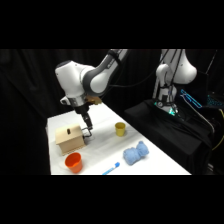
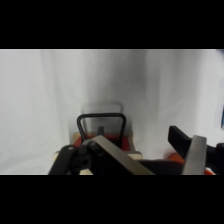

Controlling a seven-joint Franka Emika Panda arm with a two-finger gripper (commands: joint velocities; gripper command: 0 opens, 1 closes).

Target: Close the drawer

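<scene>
Drawer (image 2: 101, 131): small orange-brown boxy unit with a thin dark wire handle (image 2: 101, 124), seen in the wrist view directly ahead of the pincer. The handle loop sticks out level from the box, over the white surface, with its grey shadow just beyond it. In the side view the drawer itself is not resolvable; the roof and front side of its box show, with the handle sticking out at the right, where the pincer sits.

White bench (image 1: 150, 150): long rectangular top carrying all items, set against a black backdrop.

White Franka arm (image 1: 82, 80): reaches over the bench from the upper right, its elbow above the box.

Pale tan wooden box (image 1: 69, 138): house-like block with a dark slot on top, near the bench's left edge.

Light blue crumpled cloth (image 1: 136, 153): well to the right of the box, toward the front.

Orange cup (image 1: 73, 162): just in front of the box.

Yellow cup (image 1: 120, 129): to the right of the box, well apart from it.

Blue pen-like stick (image 1: 112, 169): at the front edge, between orange cup and cloth.

Pincer (image 1: 87, 131): comes down just beside the box's right face. In the wrist view its two fingers (image 2: 194, 154) stand apart, with the wire handle ahead of the gap; contact cannot be told.
</scene>
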